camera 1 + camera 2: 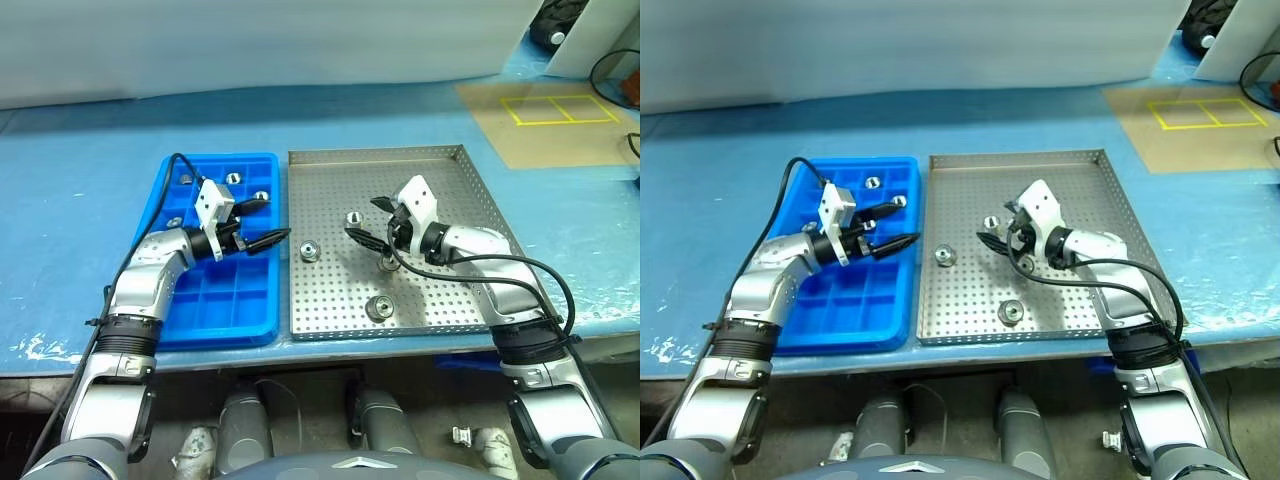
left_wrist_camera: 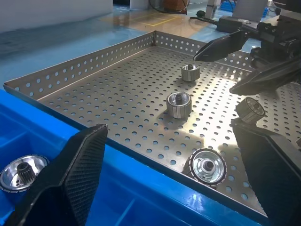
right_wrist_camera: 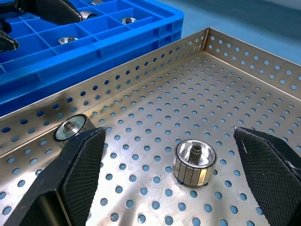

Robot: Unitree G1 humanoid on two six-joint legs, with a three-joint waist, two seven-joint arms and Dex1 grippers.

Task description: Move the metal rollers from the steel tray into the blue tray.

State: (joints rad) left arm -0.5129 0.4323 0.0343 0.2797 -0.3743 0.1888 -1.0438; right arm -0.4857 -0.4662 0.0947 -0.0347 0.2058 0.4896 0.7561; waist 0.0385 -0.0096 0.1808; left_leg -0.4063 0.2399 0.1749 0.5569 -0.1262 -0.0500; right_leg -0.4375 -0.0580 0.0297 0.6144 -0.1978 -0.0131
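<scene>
Hovering over the inner edge of the bright blue compartmented plastic tray (image 1: 215, 300), the left gripper (image 1: 257, 222) has its two black fingers spread wide with nothing between them. Its tips point across toward the large perforated silver steel tray (image 1: 450, 190), which lies close by the blue tray's side.

The right gripper (image 1: 368, 220) hangs above the steel tray's middle, fingers equally wide apart and empty, tips facing the left gripper.

Four small shiny metal rollers rest on the perforated floor:
- one (image 1: 311, 250) between the two grippers, nearer the left gripper's tips;
- one (image 1: 353, 218) just beside the right gripper's fingertips;
- one (image 1: 386, 262) under the right gripper;
- one (image 1: 379, 307) nearer the tray's front rim, on the near side of the right gripper's tips.

More rollers, such as (image 1: 233, 178), sit in blue tray compartments beyond the left gripper.
</scene>
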